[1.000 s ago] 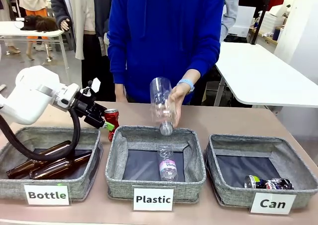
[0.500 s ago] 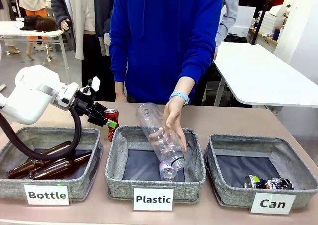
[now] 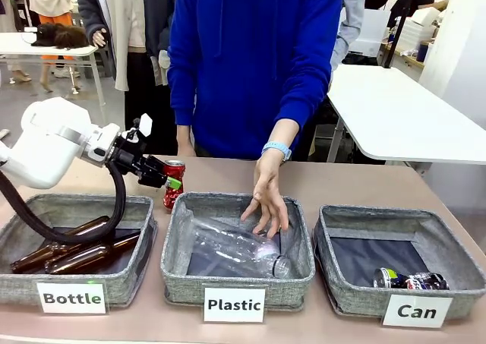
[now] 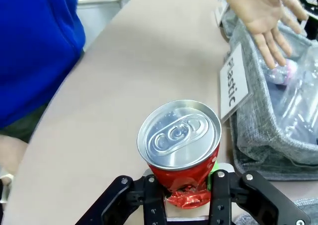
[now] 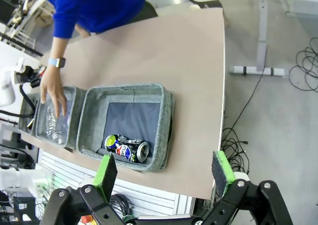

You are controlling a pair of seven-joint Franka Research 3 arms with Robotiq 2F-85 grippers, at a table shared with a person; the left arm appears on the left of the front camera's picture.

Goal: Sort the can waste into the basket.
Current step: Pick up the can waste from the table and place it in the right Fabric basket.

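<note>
Over the table (image 3: 357, 184) — left gripper (image 4: 183, 185) clamps the red can (image 4: 180, 145) between its fingers.

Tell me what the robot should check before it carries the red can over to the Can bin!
1. Left gripper clamped on the red can: ok.
2. Can bin has room beside the dark can: ok.
3. Path across the Plastic bin free: not ok, the person's hand is over it.
4. Right gripper out of the way: ok, open, high over the table's edge.
5. Grip firm enough for the trip: cannot tell.
</note>
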